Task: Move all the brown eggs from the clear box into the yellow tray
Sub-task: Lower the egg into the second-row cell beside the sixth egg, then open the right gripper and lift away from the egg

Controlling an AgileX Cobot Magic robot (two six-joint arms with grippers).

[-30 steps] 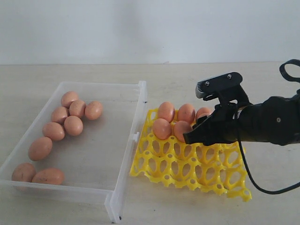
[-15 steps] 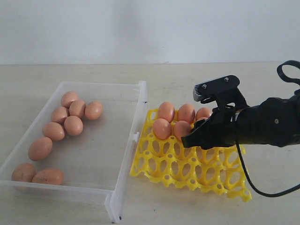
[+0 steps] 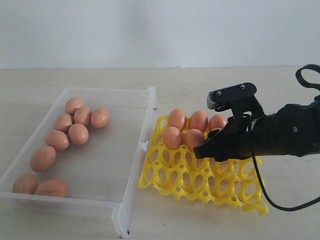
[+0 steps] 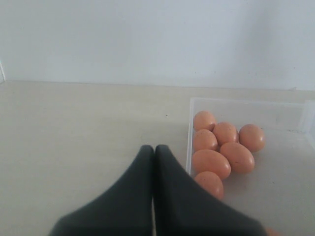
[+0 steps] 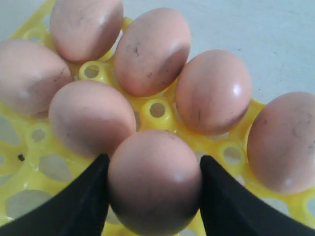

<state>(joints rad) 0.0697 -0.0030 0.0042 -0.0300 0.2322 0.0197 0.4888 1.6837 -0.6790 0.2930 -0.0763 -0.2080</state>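
Now: my right arm comes in low from the right of the exterior view, forearm close to level and wrist tipped down. That puts the right gripper over the tray, at about its second row from the back. The jaws are part closed on one egg. The wrist camera shows a black finger against each flank, the shell filling the gap between them. I cannot tell whether it sits in a cup or hangs just above one; from outside, my own fingers hide it.

Left gripper: fingers pressed together tip to tip, nothing between them. It hovers over the bare table, just outside a wall of the box.

The held egg is pinkish-brown and smooth, with a soft highlight on top. Six seated eggs crowd round it in the cups, some touching, several marked with thin dark scratches and specks. From outside only five of them show, three in the back row and two in front, at the tray's back-left corner.

The box lies left of the tray, its near wall just beside the yellow edge. Nine loose eggs lie in it: six clustered toward the back left, one just in front of those, two at the near-left corner.
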